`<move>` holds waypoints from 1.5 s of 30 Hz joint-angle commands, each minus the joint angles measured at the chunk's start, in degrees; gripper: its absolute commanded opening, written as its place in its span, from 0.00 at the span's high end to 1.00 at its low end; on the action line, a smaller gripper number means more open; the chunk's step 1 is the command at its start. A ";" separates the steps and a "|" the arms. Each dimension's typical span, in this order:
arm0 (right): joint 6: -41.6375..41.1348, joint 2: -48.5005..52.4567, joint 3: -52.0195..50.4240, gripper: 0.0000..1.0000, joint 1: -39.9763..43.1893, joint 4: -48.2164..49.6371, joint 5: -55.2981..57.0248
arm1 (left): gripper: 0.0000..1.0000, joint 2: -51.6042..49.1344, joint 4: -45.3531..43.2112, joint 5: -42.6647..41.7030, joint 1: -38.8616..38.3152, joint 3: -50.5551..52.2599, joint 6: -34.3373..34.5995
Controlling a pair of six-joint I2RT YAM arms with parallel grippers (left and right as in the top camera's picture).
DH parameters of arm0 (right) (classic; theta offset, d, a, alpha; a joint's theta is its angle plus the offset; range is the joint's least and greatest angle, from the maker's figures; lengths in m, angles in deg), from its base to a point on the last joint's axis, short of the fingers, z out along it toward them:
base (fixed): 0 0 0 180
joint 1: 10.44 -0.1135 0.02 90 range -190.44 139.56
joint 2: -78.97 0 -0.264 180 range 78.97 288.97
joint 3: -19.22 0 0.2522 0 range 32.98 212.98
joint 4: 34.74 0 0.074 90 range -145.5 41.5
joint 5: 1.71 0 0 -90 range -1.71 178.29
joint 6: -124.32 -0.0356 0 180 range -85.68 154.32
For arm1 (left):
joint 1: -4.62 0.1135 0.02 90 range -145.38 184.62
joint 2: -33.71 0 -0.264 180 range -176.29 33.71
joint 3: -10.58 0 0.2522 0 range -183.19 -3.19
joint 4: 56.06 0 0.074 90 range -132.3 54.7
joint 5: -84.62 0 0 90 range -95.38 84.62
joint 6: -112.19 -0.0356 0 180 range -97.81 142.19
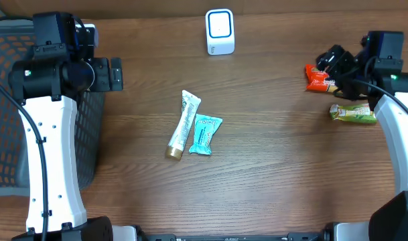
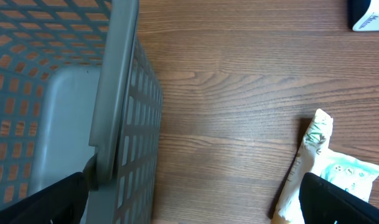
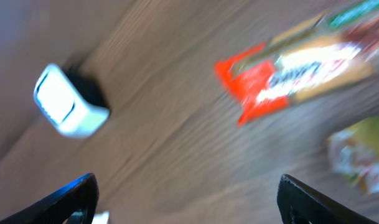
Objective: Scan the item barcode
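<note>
Left pincer point(image 2: 192, 190) and right pincer point(image 3: 187, 186) gape wide above wood-grain table point(image 1: 270, 167) beside grey basket point(image 2: 117, 74).

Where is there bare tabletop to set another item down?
Bare wood lies between the teal packet and the green packet, along the near edge below the tube, and between tube and basket. Crowded: the far right, where the right claw hangs by the orange wrapper.

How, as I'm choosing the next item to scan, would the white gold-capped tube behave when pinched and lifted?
The white tube looks flat and crimped at its far end, so it probably squashes under a pinch. Its gold cap end seems rounder and might roll slightly. The teal packet beside it could get nudged.
</note>
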 commanded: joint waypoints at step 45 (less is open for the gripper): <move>-11.98 26.49 -4.79 0.87 -41.83 14.58 -5.49 | 0.01 -0.50 -0.17 -0.48 0.31 -0.52 -0.87</move>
